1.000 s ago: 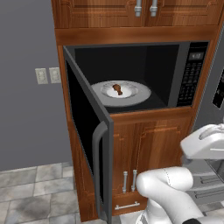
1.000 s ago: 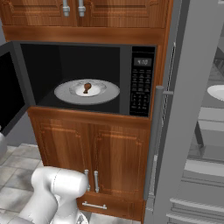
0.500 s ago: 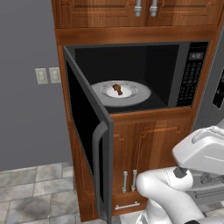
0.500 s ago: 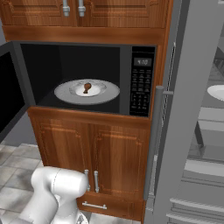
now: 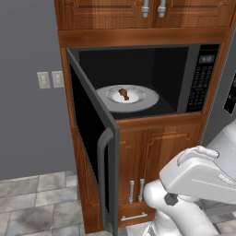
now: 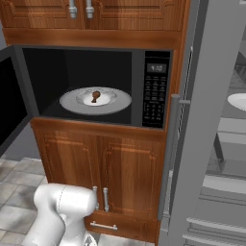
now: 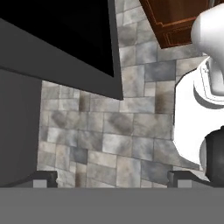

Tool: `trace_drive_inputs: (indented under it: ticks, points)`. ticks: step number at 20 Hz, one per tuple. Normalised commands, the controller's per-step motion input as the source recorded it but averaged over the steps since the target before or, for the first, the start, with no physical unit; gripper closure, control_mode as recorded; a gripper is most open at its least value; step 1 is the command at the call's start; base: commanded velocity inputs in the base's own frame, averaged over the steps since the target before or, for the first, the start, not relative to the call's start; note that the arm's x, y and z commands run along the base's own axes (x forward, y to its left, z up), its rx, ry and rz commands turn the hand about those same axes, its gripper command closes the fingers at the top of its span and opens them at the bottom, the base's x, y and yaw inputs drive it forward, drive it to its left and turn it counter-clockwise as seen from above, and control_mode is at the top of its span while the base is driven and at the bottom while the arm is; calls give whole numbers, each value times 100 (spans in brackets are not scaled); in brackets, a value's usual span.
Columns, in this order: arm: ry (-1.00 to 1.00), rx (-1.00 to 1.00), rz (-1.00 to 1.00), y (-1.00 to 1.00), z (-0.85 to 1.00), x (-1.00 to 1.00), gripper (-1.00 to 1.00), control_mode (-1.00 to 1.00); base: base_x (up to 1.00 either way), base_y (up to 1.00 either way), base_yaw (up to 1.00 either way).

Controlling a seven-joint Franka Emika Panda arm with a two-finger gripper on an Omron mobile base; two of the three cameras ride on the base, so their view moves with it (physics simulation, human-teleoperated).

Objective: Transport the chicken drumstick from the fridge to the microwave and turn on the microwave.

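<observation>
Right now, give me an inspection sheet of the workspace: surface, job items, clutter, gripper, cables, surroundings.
Surface: round white turntable inside the microwave, bearing a small plate.
Job's things: small golden-brown chicken drumstick lies on the plate at the turntable's middle; wide grey-framed microwave has its dark-windowed door swung open to the left; large grey fridge stands right of it, door open.
Clutter: nothing seen.
Gripper: two-finger gripper open, holding nothing, aimed down at the tiled floor beside the door's edge.
Cables: nothing seen.
Surroundings: brown wooden cabinets above and below the microwave, grey wall with two pale switch plates.
</observation>
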Motion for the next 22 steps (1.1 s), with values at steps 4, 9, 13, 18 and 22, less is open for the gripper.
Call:
trace_drive_inputs:
  ticks: [4, 9, 13, 18, 22]
  points:
    - [0, 1, 0, 34, -16, -3, -100, -100, 0, 0, 0]
    - [0, 1, -1, 34, -15, -5, -100, -100, 0, 0, 0]
    - [1, 0, -6, 37, -14, -8, -100, -100, 0, 0, 0]
    - [0, 0, -22, 44, -9, -4, -100, -100, 0, 0, 0]
    - [0, 3, -33, 46, -3, 0, -100, -100, 0, 0, 0]
